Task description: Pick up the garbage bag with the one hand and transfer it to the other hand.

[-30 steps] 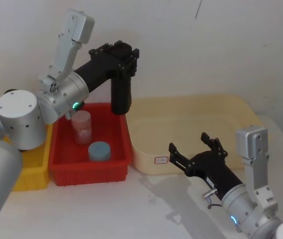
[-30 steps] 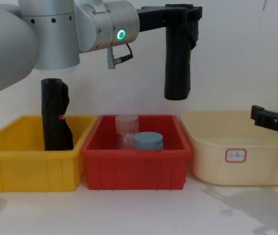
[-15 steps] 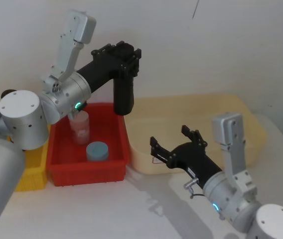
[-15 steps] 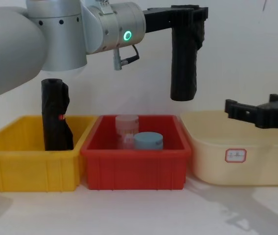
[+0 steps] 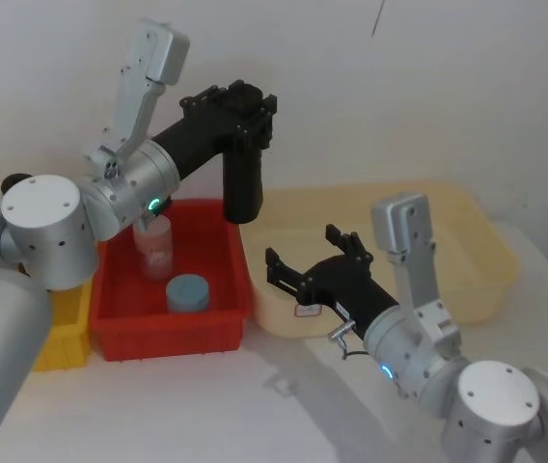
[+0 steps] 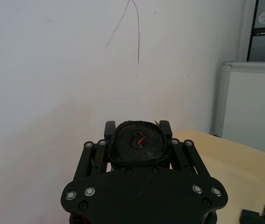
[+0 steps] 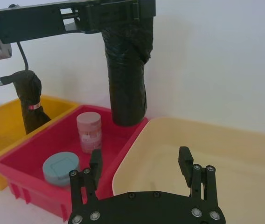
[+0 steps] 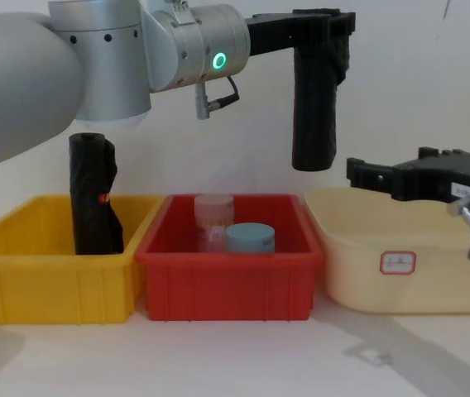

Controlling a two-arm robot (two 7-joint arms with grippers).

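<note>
Fingers of my left gripper [image 5: 240, 104] pinch the garbage bag [image 5: 241, 188] upright above the back right corner of the red bin [image 5: 211, 318]. My right gripper [image 5: 300, 245], fingers spread, has slid left toward it. Left wrist view: the bag's top sits clamped. Right wrist view: the bag hangs ahead, apart. Chest view: the gap has narrowed.

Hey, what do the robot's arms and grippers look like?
Both arms are silver-grey with rounded joints. The left arm shows a green ring light, the right arm a blue ring light. The left gripper and right gripper are black, with two jaws and small silver screws.
</note>
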